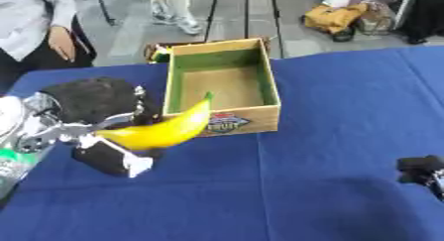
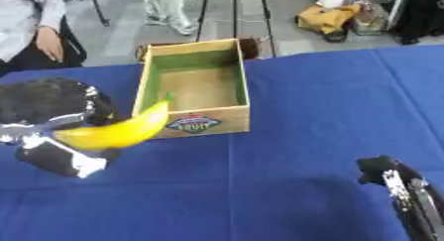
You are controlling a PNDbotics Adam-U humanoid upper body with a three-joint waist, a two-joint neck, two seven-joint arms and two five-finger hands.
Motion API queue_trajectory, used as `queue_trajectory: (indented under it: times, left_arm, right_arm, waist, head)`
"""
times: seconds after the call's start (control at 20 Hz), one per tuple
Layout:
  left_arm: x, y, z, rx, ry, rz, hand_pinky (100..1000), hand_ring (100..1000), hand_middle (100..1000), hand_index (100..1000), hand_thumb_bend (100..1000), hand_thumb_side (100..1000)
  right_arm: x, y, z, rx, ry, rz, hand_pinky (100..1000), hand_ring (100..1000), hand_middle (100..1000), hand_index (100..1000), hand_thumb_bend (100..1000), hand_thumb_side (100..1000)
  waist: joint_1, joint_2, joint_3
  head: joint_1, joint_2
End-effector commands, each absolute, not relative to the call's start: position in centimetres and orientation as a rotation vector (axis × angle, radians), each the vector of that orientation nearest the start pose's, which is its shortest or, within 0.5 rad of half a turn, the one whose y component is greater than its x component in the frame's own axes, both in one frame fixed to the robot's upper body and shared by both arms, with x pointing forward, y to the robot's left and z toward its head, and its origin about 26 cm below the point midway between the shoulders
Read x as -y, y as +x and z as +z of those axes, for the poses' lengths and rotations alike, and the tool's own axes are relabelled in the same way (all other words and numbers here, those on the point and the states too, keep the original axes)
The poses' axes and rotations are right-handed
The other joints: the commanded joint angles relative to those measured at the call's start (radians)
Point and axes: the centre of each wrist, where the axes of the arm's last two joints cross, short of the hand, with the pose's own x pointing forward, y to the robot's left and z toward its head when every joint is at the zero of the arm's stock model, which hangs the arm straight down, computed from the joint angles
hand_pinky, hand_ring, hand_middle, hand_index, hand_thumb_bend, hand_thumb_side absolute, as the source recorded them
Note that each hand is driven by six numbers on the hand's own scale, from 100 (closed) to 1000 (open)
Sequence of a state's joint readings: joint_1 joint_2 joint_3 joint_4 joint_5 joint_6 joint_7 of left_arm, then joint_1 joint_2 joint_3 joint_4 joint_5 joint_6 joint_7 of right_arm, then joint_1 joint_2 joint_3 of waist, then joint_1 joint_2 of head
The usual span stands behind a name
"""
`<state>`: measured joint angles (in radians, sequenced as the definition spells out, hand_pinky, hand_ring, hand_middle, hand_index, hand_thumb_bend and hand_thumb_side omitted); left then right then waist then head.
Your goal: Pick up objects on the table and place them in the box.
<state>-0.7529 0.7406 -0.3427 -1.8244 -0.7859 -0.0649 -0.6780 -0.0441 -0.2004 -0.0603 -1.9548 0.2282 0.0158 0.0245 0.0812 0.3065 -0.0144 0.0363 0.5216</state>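
The left hand [image 1: 104, 131] is blurred, its fingers partly hidden behind the banana [image 1: 165, 128]; the right hand [image 2: 403, 185], at 4 o'clock, is cut off by the edge; a dark object [image 1: 158, 51] behind the box [image 1: 224, 81] is mostly hidden.

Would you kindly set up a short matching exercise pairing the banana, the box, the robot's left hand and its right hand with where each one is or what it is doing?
Things:
1. banana
2. box
3. left hand
4. right hand

States:
A. idle at the lower right
B. standing on the blue cloth, nothing inside
C. curled round the fruit
D. held up, tip over the box's near wall

Pairs: 1-D, 2-B, 3-C, 4-A
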Motion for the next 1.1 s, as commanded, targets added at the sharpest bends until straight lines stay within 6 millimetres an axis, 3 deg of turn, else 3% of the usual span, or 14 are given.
queue_trajectory:
  times: [0.05,1.1]
  left_arm:
    - [-24.1,34.7,31.0,-2.01,-1.524,2.565,296,530,457,603,100,554]
    - [-28.3,41.7,33.8,-2.197,-1.824,2.341,276,524,443,595,100,557]
  right_arm:
    - [28.4,27.2,12.2,1.974,-0.403,0.363,774,770,484,713,100,990]
    - [28.0,27.4,13.3,2.012,-0.385,0.417,775,771,484,714,100,978]
  waist:
    - [0.002,-0.015,-0.005]
    - [0.044,0.02,-0.084]
  head:
    - [0.009,-0.01]
    - [0.058,-0.031]
